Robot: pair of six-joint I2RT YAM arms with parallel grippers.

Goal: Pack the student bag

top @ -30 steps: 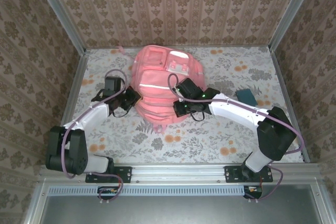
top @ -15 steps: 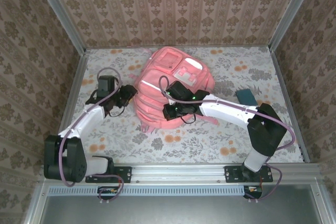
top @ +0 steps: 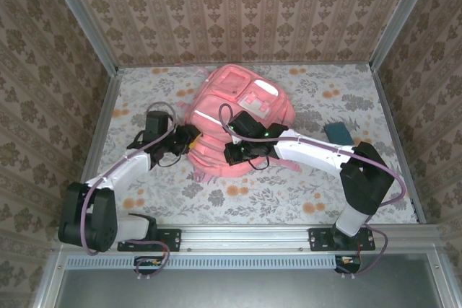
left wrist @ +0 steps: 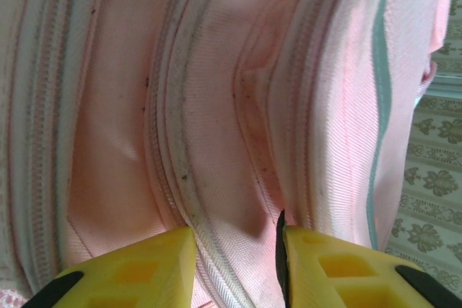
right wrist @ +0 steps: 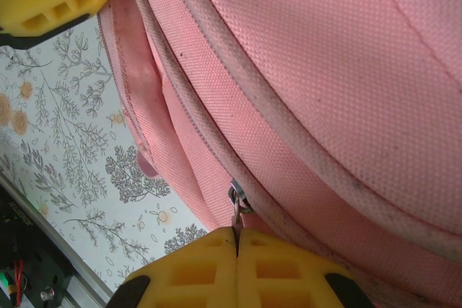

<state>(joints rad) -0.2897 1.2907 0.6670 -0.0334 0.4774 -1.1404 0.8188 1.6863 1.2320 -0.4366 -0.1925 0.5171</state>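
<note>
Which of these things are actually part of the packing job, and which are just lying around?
Part of the job:
student bag, the big pink backpack
zipper pull, pinched in the right gripper
left gripper, jaws apart against the bag's side

Lying about for now:
small teal case, off to the right on the table, with neither arm touching it

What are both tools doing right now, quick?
Left tool: open, with student bag fabric in the gap.
Right tool: closed, holding the bag's zipper pull.
</note>
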